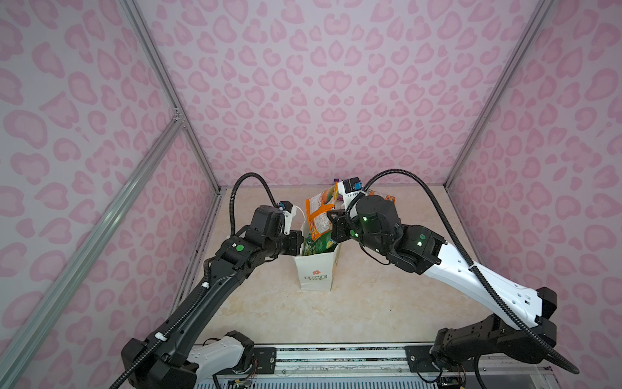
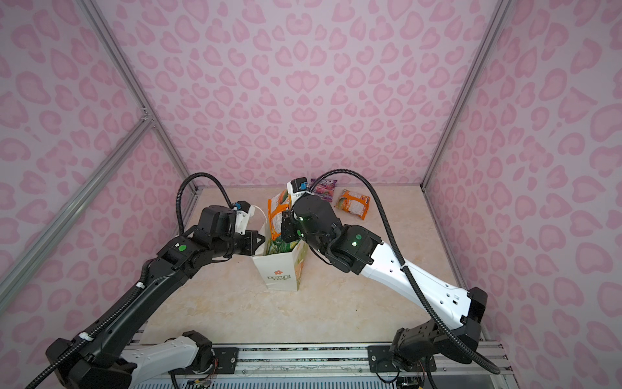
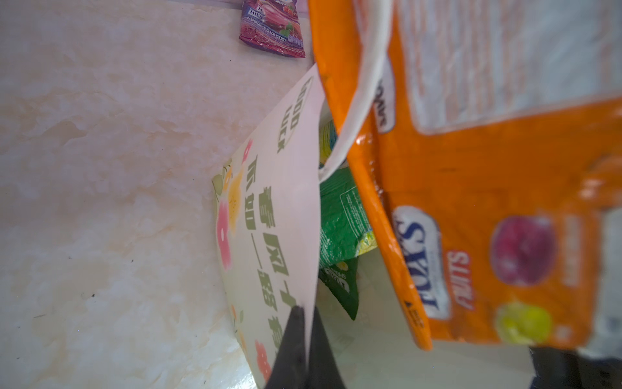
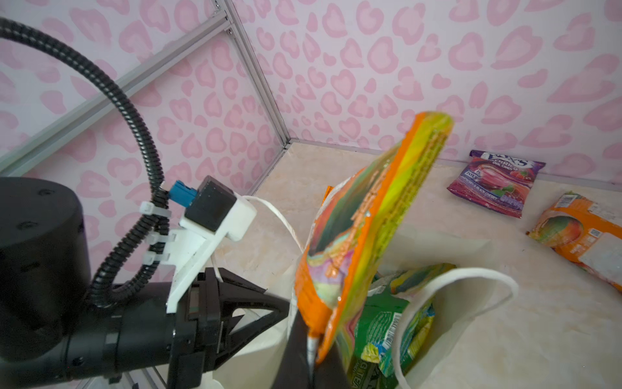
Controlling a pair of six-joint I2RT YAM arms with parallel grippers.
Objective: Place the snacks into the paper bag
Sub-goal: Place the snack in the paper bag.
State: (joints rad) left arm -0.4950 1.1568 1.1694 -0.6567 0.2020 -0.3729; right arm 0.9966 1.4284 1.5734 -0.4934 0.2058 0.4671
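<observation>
The white paper bag [image 1: 314, 269] [image 2: 279, 269] stands upright at mid-table. My left gripper [image 1: 301, 240] [image 3: 304, 313] is shut on the bag's left wall [image 3: 279, 202], at the rim. My right gripper [image 2: 284, 224] [image 4: 311, 340] is shut on the corner of an orange snack packet [image 1: 321, 215] [image 4: 363, 219], which hangs tilted over the bag's mouth. Green packets [image 3: 343, 222] [image 4: 380, 323] lie inside the bag. A purple packet [image 2: 323, 189] [image 4: 494, 182] and another orange packet [image 2: 353, 203] [image 4: 582, 235] lie on the table behind the bag, at the back wall.
The bag's white cord handle [image 4: 471, 279] arcs over the opening beside the held packet. Pink patterned walls with metal frame posts [image 1: 202, 158] close in the beige table [image 1: 353, 310] on three sides. A metal rail [image 1: 336, 357] runs along the front edge.
</observation>
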